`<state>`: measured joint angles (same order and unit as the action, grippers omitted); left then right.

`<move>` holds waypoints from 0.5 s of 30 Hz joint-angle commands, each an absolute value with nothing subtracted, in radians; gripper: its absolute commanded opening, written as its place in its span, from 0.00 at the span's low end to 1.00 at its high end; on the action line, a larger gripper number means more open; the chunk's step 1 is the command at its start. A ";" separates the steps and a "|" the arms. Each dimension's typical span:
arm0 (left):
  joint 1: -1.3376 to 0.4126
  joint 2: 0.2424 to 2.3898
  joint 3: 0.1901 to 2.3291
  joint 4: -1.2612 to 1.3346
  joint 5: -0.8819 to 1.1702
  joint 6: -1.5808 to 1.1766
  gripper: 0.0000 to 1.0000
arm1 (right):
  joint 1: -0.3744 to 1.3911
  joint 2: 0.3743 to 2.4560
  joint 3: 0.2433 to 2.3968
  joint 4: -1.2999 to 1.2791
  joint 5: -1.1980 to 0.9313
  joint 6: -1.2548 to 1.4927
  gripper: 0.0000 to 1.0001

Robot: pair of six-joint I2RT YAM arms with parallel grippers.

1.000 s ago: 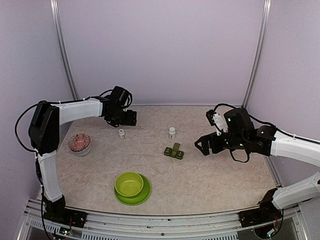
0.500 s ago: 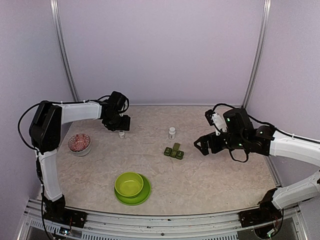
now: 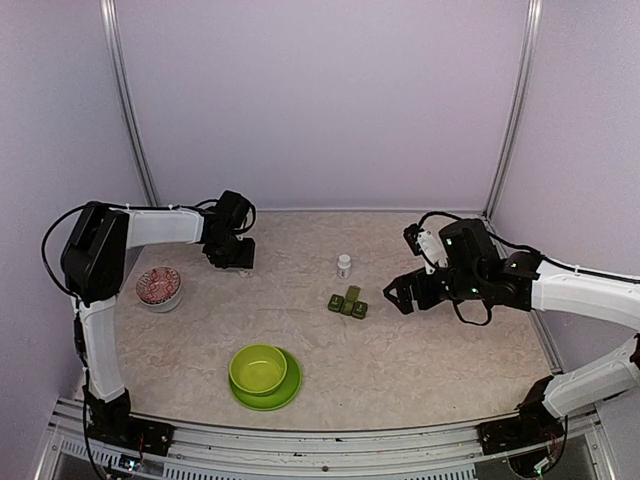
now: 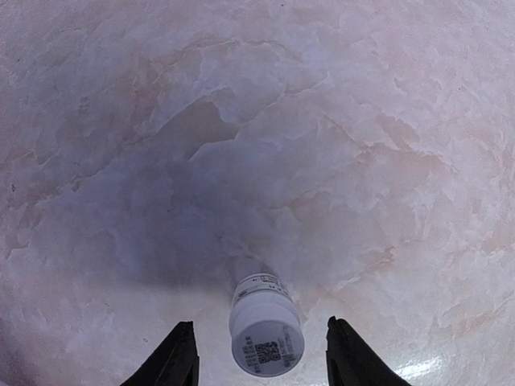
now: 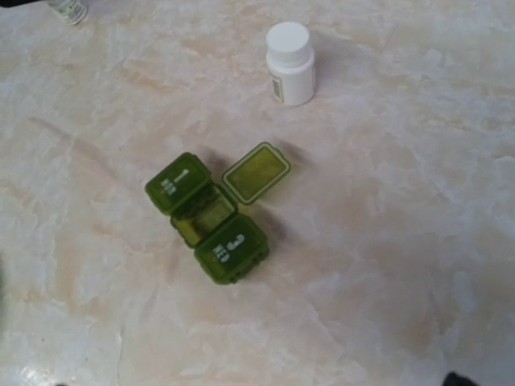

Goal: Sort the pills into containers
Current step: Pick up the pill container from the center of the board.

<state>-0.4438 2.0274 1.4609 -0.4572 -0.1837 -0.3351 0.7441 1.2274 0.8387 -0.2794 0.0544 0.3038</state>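
Sitting nearest, a glossy lime bowl (image 3: 258, 368) on its matching plate (image 3: 292, 392) lies toward the arms and left of the box (image 3: 347, 302). That box, a dark green plastic strip of three square cells, rests on the marbled, stone-look surface (image 3: 430, 360); its end lids, stamped 1 and 3, are down, the middle lid flipped out flat. Right of the box hangs the right claw (image 3: 398, 295), fingers spread. Well left of the box is a round red-patterned dish (image 3: 158, 287). Just beyond the box stands a capped white cylindrical bottle (image 3: 344, 265). Farthest, beyond and left of the box, the left claw (image 4: 259, 338) straddles a small labelled vial (image 4: 259, 299), fingers apart with a gap on each side.
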 commanded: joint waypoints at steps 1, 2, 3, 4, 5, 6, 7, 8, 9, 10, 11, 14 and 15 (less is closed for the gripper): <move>-0.433 2.049 1.459 -0.435 -0.171 -0.327 0.50 | 0.742 1.236 0.855 -0.253 0.034 0.299 0.99; -0.433 2.050 1.458 -0.432 -0.170 -0.325 0.48 | 0.742 1.237 0.855 -0.253 0.035 0.300 0.99; -0.432 2.051 1.459 -0.431 -0.170 -0.325 0.48 | 0.742 1.236 0.855 -0.253 0.037 0.298 0.99; -0.431 2.052 1.460 -0.431 -0.171 -0.325 0.47 | 0.742 1.236 0.854 -0.254 0.037 0.298 0.99; -0.430 2.052 1.460 -0.430 -0.170 -0.324 0.46 | 0.742 1.237 0.853 -0.252 0.037 0.299 0.99; -0.430 2.054 1.461 -0.430 -0.169 -0.325 0.43 | 0.742 1.239 0.852 -0.253 0.037 0.298 0.99; -0.429 2.055 1.460 -0.430 -0.164 -0.325 0.41 | 0.742 1.241 0.852 -0.251 0.037 0.298 0.99; -0.429 2.057 1.461 -0.431 -0.161 -0.325 0.40 | 0.742 1.242 0.853 -0.251 0.037 0.298 0.99; -0.429 2.056 1.460 -0.430 -0.160 -0.325 0.39 | 0.742 1.242 0.853 -0.252 0.037 0.298 0.99; -0.429 2.055 1.458 -0.428 -0.159 -0.325 0.38 | 0.742 1.243 0.852 -0.250 0.038 0.299 0.99; -0.429 2.054 1.455 -0.427 -0.158 -0.325 0.37 | 0.742 1.244 0.853 -0.249 0.037 0.299 0.99; -0.429 2.059 1.461 -0.432 -0.150 -0.324 0.34 | 0.742 1.246 0.853 -0.247 0.038 0.296 0.99; -0.428 2.061 1.462 -0.433 -0.149 -0.323 0.33 | 0.742 1.246 0.853 -0.247 0.037 0.297 0.99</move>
